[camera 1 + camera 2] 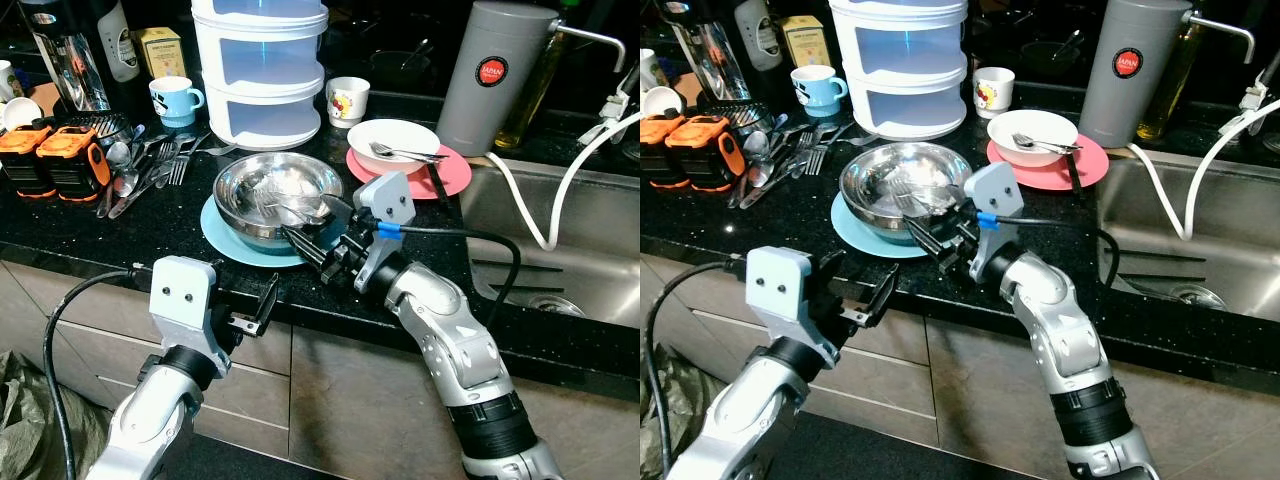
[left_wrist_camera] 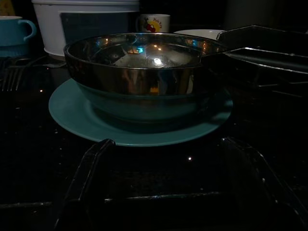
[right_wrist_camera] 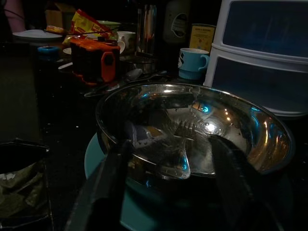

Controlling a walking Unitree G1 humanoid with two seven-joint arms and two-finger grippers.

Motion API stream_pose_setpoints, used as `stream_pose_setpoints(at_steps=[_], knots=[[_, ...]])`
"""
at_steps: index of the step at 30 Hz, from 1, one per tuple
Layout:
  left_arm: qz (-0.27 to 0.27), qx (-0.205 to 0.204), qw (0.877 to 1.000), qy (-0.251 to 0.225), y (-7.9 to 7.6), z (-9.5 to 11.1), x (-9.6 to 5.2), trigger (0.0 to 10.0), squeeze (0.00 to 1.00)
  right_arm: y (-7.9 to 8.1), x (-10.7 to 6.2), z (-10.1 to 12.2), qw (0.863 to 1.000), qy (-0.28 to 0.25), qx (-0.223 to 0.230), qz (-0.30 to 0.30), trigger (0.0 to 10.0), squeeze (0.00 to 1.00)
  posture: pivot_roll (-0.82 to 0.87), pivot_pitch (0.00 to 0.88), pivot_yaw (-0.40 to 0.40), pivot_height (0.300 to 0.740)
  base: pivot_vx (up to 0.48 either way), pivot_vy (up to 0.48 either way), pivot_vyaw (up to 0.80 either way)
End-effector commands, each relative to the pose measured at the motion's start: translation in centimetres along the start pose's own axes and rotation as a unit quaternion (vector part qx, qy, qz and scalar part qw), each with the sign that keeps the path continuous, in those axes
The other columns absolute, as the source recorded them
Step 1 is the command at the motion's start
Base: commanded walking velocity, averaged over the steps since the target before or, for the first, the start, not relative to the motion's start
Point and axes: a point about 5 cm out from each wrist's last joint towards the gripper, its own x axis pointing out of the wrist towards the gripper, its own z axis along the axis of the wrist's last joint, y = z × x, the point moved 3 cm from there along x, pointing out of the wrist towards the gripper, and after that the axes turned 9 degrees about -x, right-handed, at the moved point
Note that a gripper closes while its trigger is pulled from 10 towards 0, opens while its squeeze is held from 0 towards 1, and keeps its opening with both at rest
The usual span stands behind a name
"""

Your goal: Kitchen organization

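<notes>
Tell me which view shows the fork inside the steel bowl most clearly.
The left eye view: it looks down into the steel bowl and shows the fork lying on the bottom, well lit. The right eye view shows the same. The right wrist view catches its tines dimly past the open right gripper. In the left wrist view the bowl's wall hides it.

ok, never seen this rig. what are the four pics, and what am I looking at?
It is a humanoid robot at a kitchen counter. The two wide pictures come from its head camera, looking down at its own silver arms. The two dark ones come from cameras on its wrists, looking along the black fingers.

On the black counter a steel bowl sits on a teal plate with a fork inside. Behind stand a white stacked container, a blue mug and a white bowl on a pink plate; a sink lies to the right.

The right gripper is open at the steel bowl's rim. The left gripper is open at the counter's edge. Neither holds anything.
</notes>
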Motion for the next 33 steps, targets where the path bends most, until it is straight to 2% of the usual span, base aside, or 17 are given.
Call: stream_pose_setpoints(at_steps=[1,15,21,22,24,26,27,33], knots=[[0.0,-0.002,1.0,0.003,-0.2,-0.2,0.0,10.0,0.0,0.3,-0.2,-1.1,1.0,0.023,0.012,0.007,0.0,0.0,0.19,0.0,-0.008,0.74,0.0,0.0,0.0],[-0.001,-0.006,1.0,0.001,-0.5,-0.3,0.1,10.0,0.0,-0.1,-0.4,-1.0,1.0,0.018,0.018,-0.004,0.0,0.0,0.17,0.0,-0.008,0.74,0.0,0.0,0.0],[-0.003,-0.005,1.0,-0.002,-0.4,-0.1,0.4,10.0,0.0,-1.4,-0.2,0.1,0.998,-0.017,0.048,-0.039,0.0,0.0,0.16,0.0,-0.004,0.74,0.0,0.0,0.0],[0.001,-0.002,1.0,-0.006,-0.1,0.1,0.5,10.0,0.0,-2.2,0.0,0.8,0.996,-0.034,0.058,-0.055,0.0,0.0,0.16,0.0,0.001,0.74,0.0,0.0,0.0],[0.002,-0.001,1.0,-0.007,0.0,0.2,0.6,10.0,0.0,-2.4,0.1,1.0,0.996,-0.039,0.062,-0.06,0.0,0.0,0.16,0.0,0.001,0.74,0.0,0.0,0.0],[0.003,0.001,1.0,-0.009,0.1,0.4,0.6,10.0,0.0,-2.9,0.2,1.5,0.992,-0.056,0.08,-0.075,0.0,0.0,0.17,0.0,0.0,0.74,0.0,0.0,0.0],[0.003,0.001,1.0,-0.01,0.0,0.4,0.6,10.0,0.0,-3.5,0.2,2.1,0.987,-0.078,0.106,-0.095,0.0,0.0,0.17,0.0,0.002,0.74,0.0,0.0,0.0],[-0.002,-0.001,1.0,-0.006,-0.3,0.1,0.6,10.0,0.0,-4.6,0.1,2.9,0.976,-0.107,0.143,-0.121,0.0,0.0,0.17,0.0,0.004,0.74,0.0,0.0,0.0]])
